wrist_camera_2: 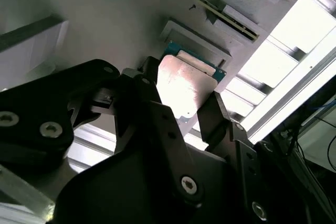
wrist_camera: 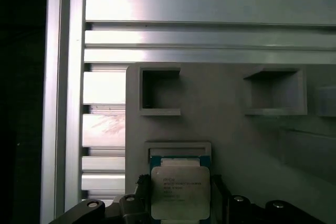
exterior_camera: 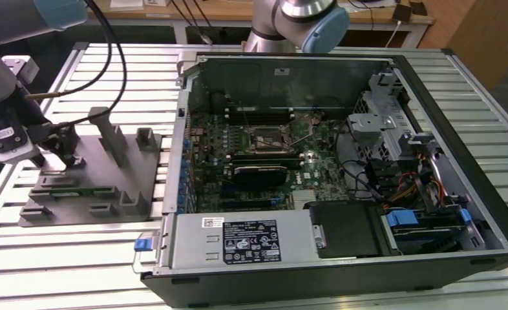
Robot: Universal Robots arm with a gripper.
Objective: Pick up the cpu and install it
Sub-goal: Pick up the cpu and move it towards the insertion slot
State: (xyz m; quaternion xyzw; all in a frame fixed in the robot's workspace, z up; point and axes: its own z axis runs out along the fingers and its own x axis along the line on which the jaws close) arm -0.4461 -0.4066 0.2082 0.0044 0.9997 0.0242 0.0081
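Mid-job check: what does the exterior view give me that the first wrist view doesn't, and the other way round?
The exterior view adds the open computer case, its motherboard and the CPU socket, well to that view's right of the work.

The first wrist view adds the cpu, silvery top up, held between the fingers at a recess of the tray, with two square pockets beyond it.

Both share the gripper, low over the grey moulded tray, and the slatted aluminium table under it.
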